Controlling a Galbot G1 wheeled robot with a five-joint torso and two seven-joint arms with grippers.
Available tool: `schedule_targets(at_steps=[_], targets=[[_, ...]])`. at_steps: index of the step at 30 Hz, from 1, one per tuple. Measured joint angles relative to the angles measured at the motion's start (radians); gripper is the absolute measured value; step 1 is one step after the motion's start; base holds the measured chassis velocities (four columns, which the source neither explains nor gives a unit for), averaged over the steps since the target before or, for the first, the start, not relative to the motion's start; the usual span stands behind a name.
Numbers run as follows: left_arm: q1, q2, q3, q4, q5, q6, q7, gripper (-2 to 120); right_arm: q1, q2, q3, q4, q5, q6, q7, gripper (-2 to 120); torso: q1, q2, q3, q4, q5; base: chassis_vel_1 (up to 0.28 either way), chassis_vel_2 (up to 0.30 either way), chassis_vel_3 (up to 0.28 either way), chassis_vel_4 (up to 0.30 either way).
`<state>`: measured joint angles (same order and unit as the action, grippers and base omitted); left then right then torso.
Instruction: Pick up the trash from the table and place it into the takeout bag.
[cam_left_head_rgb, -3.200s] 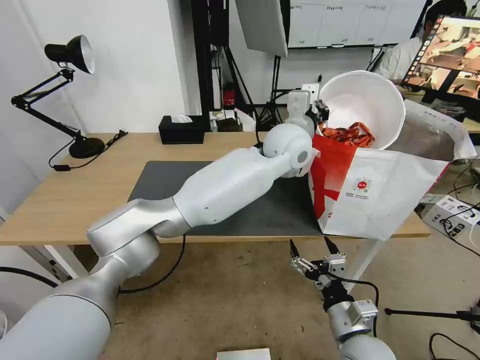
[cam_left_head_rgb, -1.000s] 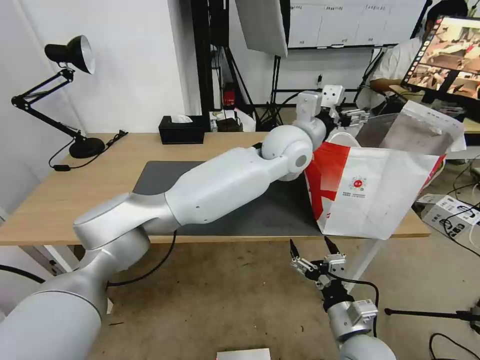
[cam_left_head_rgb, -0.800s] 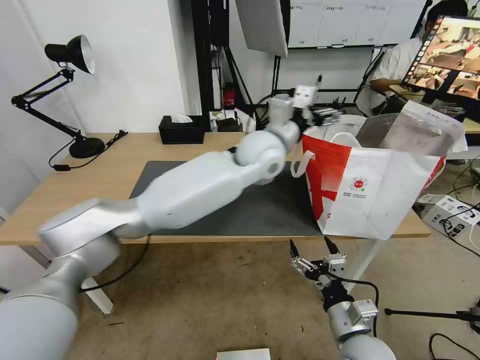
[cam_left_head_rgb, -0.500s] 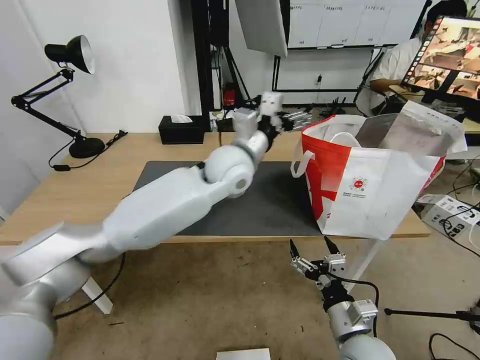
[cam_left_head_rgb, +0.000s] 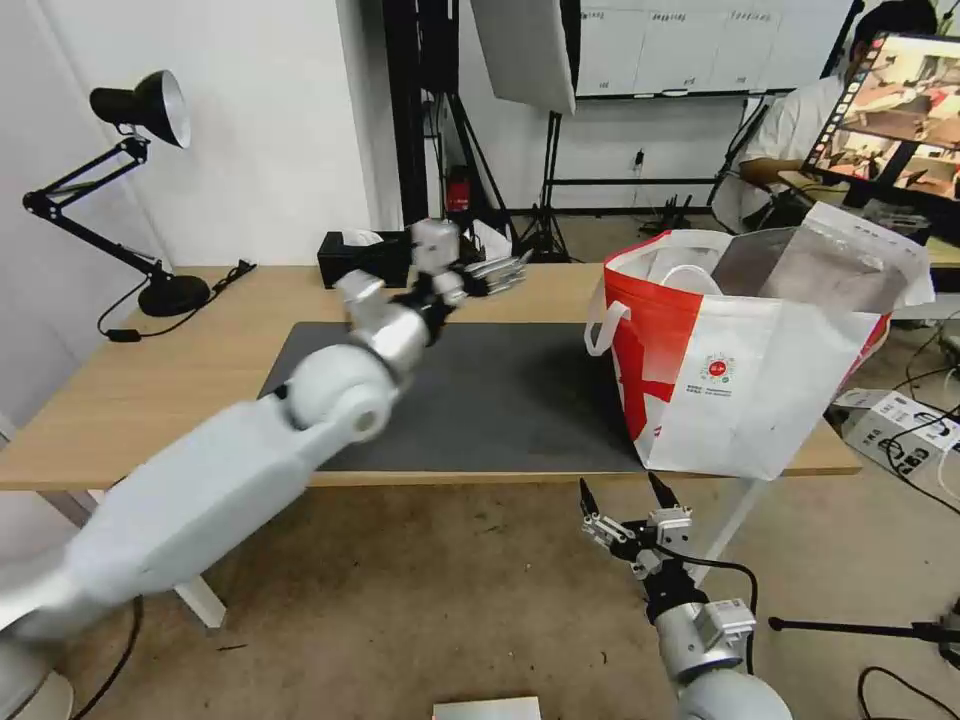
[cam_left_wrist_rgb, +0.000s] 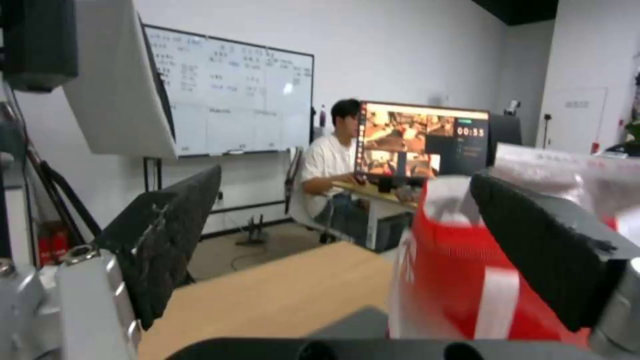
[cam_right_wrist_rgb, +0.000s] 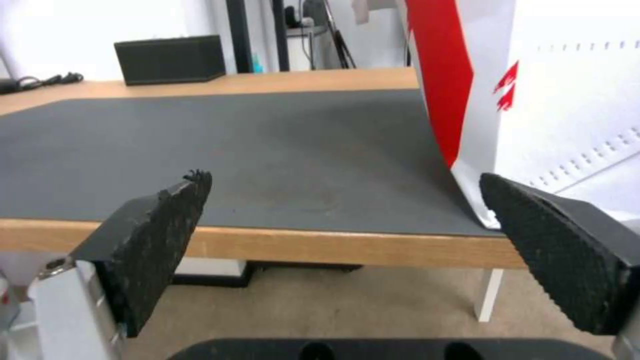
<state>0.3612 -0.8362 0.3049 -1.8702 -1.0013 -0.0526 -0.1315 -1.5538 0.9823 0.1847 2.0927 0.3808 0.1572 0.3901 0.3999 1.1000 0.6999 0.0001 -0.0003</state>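
Now left tool (fingers apart, empty) hangs above table.

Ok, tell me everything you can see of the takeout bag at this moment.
The takeout bag is a big white tote with a red panel at one corner and a small round red logo on its front. It looks like woven plastic with a silver foil lining. It stands upright and open on the right end of the table, its base partly on the dark mat, one white loop handle hanging outside. Neither tool touches it.
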Motion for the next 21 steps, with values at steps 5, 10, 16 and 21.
schedule_targets(at_steps=[5,10,16,21], targets=[[0.328,0.121,-0.280,-0.085,0.033,0.007,0.165,100,0.000,0.000,0.000,0.000,0.000,0.000,0.000,100,0.000,0.000,0.000,-0.0003,0.0000,0.000,0.000,0.000,0.000],[0.552,0.178,-0.466,-0.119,0.051,0.000,0.269,100,0.000,0.000,0.000,0.000,0.000,0.000,0.000,100,0.000,0.000,0.000,0.0000,-0.0001,0.000,0.000,0.000,0.000],[0.723,0.168,-0.626,-0.135,0.094,-0.003,0.336,100,0.000,0.000,0.000,0.000,0.000,0.000,0.000,100,0.000,0.000,0.000,0.0000,0.0002,0.000,0.000,0.000,0.000],[0.875,0.095,-0.775,-0.146,0.166,0.001,0.326,100,0.000,0.000,0.000,0.000,0.000,0.000,0.000,100,0.000,0.000,0.000,-0.0003,0.0002,0.000,0.000,0.000,0.000]])
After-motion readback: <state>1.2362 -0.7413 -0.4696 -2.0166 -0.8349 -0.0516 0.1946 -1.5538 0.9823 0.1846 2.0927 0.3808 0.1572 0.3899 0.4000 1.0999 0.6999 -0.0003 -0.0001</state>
